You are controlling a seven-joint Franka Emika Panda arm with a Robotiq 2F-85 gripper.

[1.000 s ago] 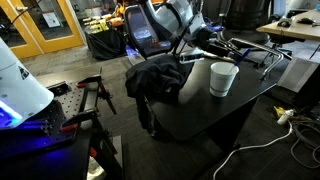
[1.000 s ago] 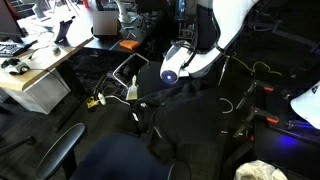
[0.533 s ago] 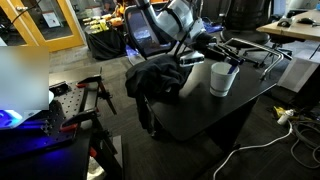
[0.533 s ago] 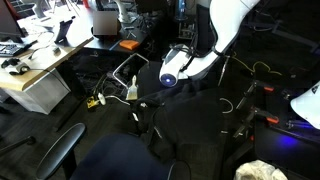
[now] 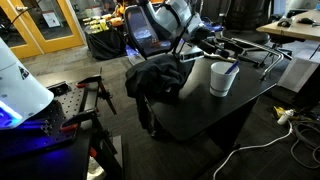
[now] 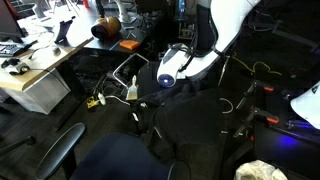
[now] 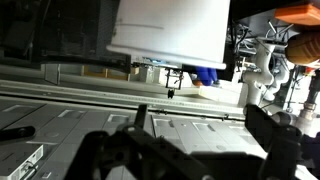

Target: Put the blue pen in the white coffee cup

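Gripper [image 7: 190,150] has backed off toward upper left since half a second ago, fingers spread wide and empty, with the blue pen [image 5: 232,68] now leaning inside the white coffee cup [image 5: 221,82] right of centre, so the task looks done.

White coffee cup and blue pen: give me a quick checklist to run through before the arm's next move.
1. The white coffee cup stands upright on the black table: ok.
2. The blue pen is inside the cup, with its end showing at the rim: ok, as far as an exterior view shows.
3. The gripper is apart from cup and pen: ok.
4. Jaws open: ok.
5. The dark cloth is apart from the cup: ok.
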